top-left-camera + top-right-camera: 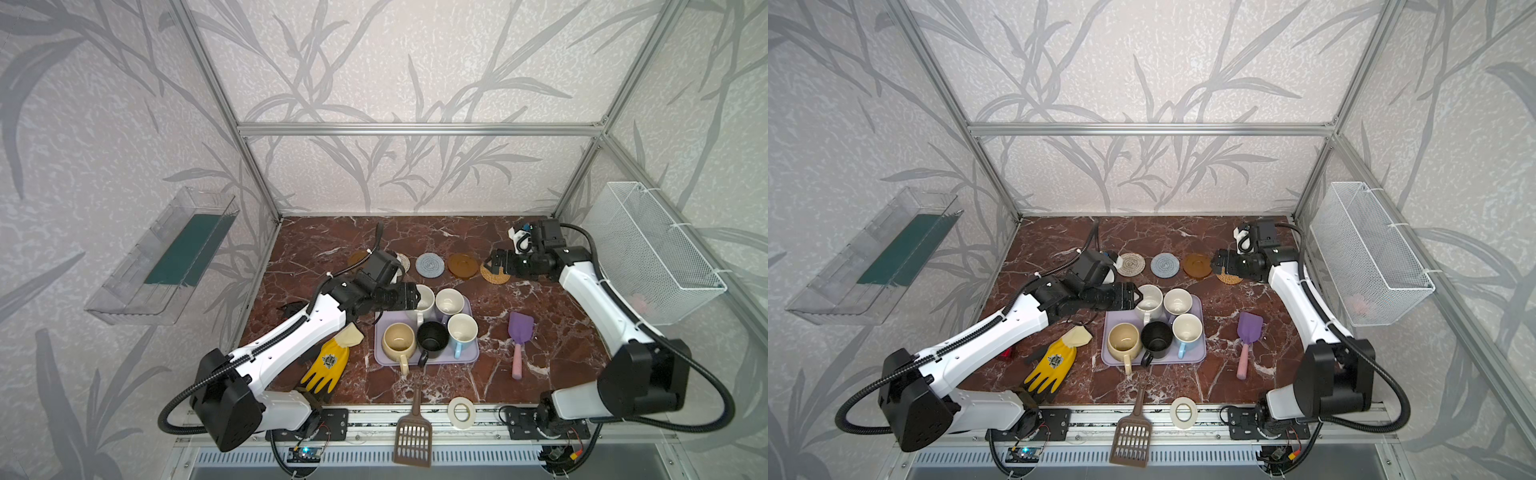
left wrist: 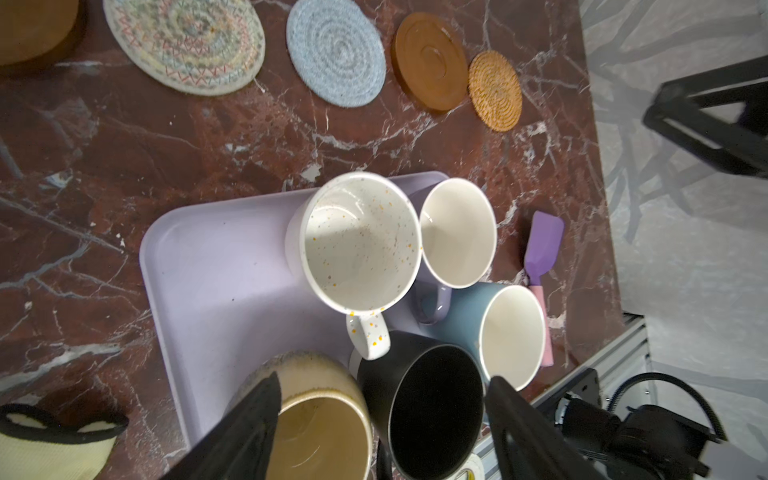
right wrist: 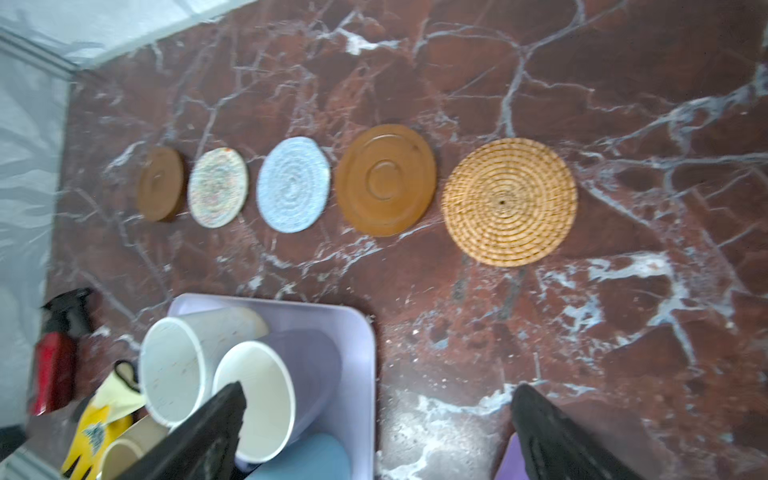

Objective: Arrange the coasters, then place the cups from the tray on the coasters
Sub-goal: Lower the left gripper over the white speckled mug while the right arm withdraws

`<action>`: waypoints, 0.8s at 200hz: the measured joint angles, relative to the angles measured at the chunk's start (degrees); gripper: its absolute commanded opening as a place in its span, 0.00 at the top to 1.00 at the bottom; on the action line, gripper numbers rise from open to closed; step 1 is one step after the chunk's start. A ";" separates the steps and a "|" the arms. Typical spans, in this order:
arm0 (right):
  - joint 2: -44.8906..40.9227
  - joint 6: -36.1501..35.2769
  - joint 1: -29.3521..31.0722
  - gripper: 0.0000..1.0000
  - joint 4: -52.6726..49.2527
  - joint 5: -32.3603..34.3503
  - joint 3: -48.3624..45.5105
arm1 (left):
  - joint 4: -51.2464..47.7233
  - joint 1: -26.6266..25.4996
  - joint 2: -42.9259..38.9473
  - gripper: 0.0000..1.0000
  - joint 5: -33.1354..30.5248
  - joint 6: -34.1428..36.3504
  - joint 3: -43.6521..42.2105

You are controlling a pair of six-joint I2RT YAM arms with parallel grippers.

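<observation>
Left claw [image 1: 1133,296]: jaws spread, nothing between them, hovering at the tray [image 2: 216,257] corner nearest it. The speckled mug [image 2: 361,241] sits just beside its tips. Beyond that mug from the claw stand the lavender mug [image 2: 457,232] and the light blue mug [image 2: 513,332]. The black mug [image 2: 432,399] and beige mug [image 2: 324,424] are on the tray's near half.

Right claw [image 3: 380,388]: jaws wide apart, empty. The rattan coaster [image 3: 509,201] lies flat just ahead of and below it. The row runs away from this claw: amber coaster [image 3: 386,178], grey-blue coaster [image 3: 293,185], cream coaster [image 3: 217,188], second amber coaster [image 3: 161,183]. None carries a cup.

Handling (judgement): the mugs look like glazed ceramic, so rigid, fairly heavy, slick and chip-prone on the stone top. They are packed close, so side grasps are crowded. Best hold is likely the speckled mug's wall at the rim, on the free side facing the left claw.

Orientation: all mugs are upright with mouths up and long axis vertical. The speckled mug's handle points at the black mug, away from the coaster row. The coasters are round and have no long axis.
</observation>
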 measured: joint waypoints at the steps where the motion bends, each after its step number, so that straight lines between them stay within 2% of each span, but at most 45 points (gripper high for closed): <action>1: -0.48 0.04 0.22 0.01 0.00 -0.17 -0.22 | -0.07 -0.20 0.07 0.28 -0.22 -0.24 -0.15; 27: -7.37 1.05 4.55 0.01 0.42 -2.84 -3.69 | -0.42 -2.10 1.36 0.35 -2.86 -0.96 -0.61; 83: -17.75 4.55 11.32 0.00 1.36 -2.45 -12.52 | -0.61 -3.69 7.02 0.48 -6.82 -2.51 -0.59; 120: -22.34 5.35 12.79 0.00 1.44 -1.33 -15.28 | 0.61 -4.55 9.44 0.51 -7.52 -3.19 -0.59; 160: -23.04 5.55 12.79 0.01 1.42 -0.20 -17.40 | 1.09 -5.53 11.67 0.54 -7.67 -3.21 0.35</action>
